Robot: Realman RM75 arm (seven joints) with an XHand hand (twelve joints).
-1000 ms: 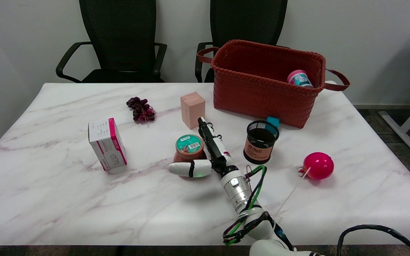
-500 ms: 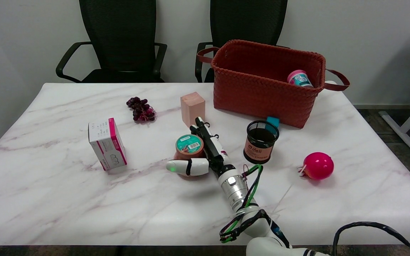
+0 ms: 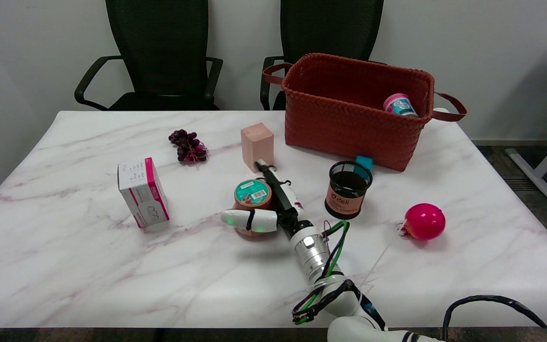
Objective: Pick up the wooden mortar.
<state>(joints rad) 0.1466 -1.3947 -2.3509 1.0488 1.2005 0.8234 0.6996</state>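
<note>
The right hand (image 3: 273,209) brackets the mortar (image 3: 253,203) on the worktop (image 3: 88,256); fingers (image 3: 273,183) apart, grip not confirmed.

On the white marble table (image 3: 88,266): a woven red-brown basket (image 3: 349,123) with loop handles at the far right, holding a teal-and-pink canister (image 3: 398,105) against its right wall. A small blue object (image 3: 364,162) lies just before the basket's front face. A black mesh pen cup (image 3: 348,188) with an orange label stands upright near it. A magenta ball (image 3: 424,221) rests well to the right. A pink block (image 3: 257,146) stands mid-table; dark grapes (image 3: 188,146) lie to its left. A white-and-pink carton (image 3: 142,192) stands upright at left. Two black chairs (image 3: 162,52) are behind the table.
</note>
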